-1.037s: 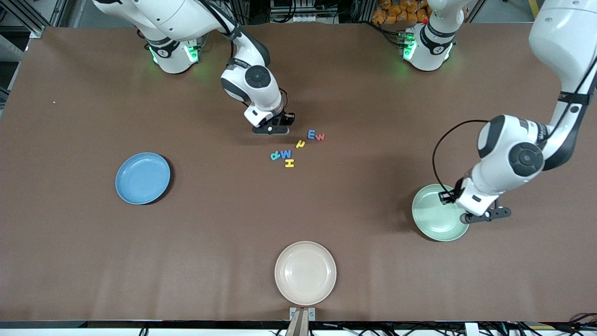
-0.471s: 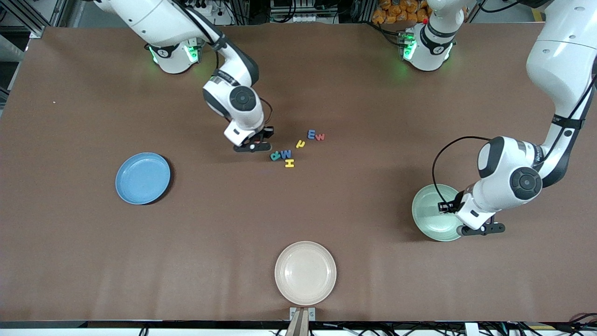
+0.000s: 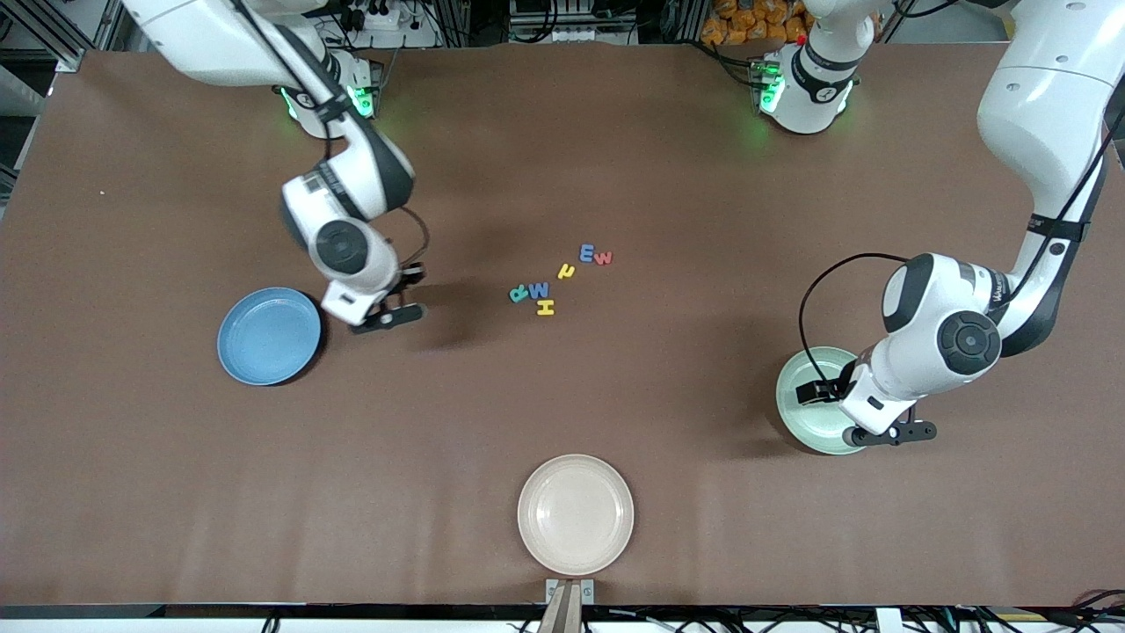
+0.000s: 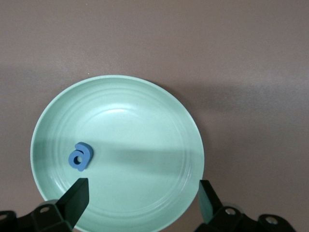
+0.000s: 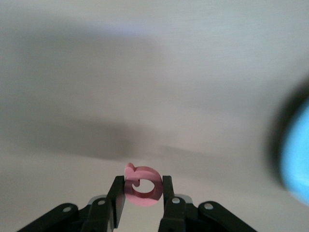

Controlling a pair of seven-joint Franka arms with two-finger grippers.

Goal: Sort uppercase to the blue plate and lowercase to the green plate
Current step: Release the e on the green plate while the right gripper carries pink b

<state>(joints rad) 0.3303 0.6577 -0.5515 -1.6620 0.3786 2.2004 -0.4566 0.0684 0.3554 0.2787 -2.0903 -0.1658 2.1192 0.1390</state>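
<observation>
Fingers of the right gripper [image 5: 141, 193] clamp the red Q [image 5: 141, 186]; the left gripper [image 4: 141, 195] gapes wide over the green plate [image 4: 154, 106].

Right hand [image 5: 140, 195] closed on something, aloft; left hand [image 4: 140, 193] spread wide.

I had the right gripper [image 3: 388, 316] over bare table beside the blue plate [image 3: 269, 336] — the left gripper [image 3: 888, 432] hung over the green plate's [image 3: 809, 397] rim.
</observation>
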